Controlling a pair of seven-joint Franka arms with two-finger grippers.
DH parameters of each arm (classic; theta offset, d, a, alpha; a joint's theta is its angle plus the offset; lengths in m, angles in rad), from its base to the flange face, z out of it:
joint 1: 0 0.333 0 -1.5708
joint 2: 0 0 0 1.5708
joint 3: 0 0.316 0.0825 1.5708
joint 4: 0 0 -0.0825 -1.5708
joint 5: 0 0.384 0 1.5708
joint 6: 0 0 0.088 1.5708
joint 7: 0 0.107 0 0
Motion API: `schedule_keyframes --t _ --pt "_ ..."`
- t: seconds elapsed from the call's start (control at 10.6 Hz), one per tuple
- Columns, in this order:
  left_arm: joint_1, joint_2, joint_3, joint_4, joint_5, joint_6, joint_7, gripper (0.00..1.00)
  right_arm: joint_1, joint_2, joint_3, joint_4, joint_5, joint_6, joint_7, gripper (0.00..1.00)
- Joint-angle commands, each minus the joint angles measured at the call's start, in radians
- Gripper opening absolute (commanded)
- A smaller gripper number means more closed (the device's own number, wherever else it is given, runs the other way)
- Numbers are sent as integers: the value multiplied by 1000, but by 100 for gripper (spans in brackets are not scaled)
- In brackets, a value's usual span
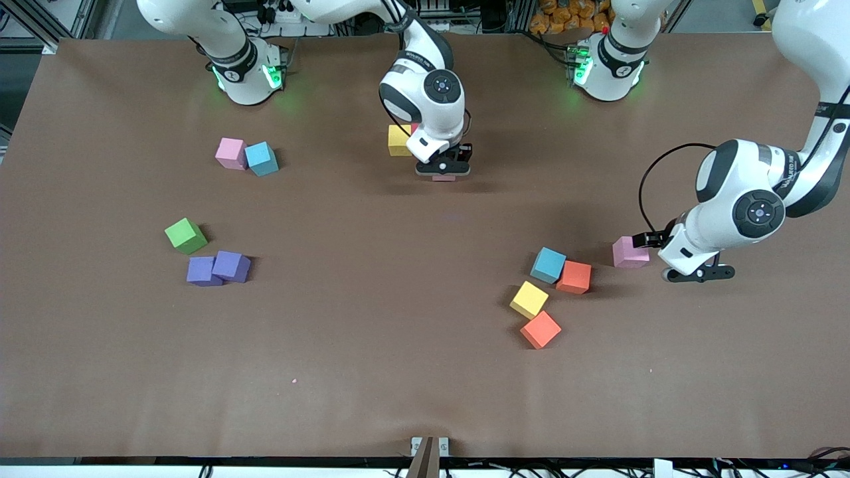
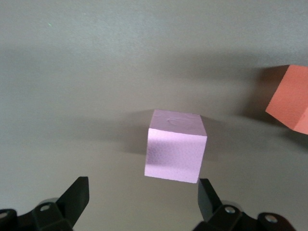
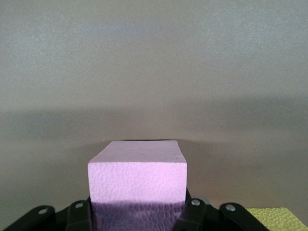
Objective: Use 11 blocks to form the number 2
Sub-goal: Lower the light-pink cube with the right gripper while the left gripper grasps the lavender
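Pink block (image 3: 137, 175) clamped in right hand (image 1: 443, 174), wrist down.

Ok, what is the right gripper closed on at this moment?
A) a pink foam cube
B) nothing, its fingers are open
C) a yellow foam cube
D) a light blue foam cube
A: the right wrist view shows the right gripper shut on a pink foam cube, with the brown table below.

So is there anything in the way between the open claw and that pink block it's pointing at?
No, nothing visible. The left gripper is open, and the pink block sits just ahead of it with only bare table between them. An orange block lies off to one side, out of that path.
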Motion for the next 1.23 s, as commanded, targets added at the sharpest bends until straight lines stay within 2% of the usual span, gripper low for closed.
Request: schedule_keyframes --t 0.0,0.66,1.13 --pt "14 47 -9 7 -19 36 9 100 18 10 -11 13 10 -9 19 46" --pt "-4 145 -6 67 -16 40 -6 100 21 6 -7 -3 10 -8 31 46" --pt "-6 184 -3 67 -7 55 -6 100 29 9 -7 -3 4 -4 32 46"
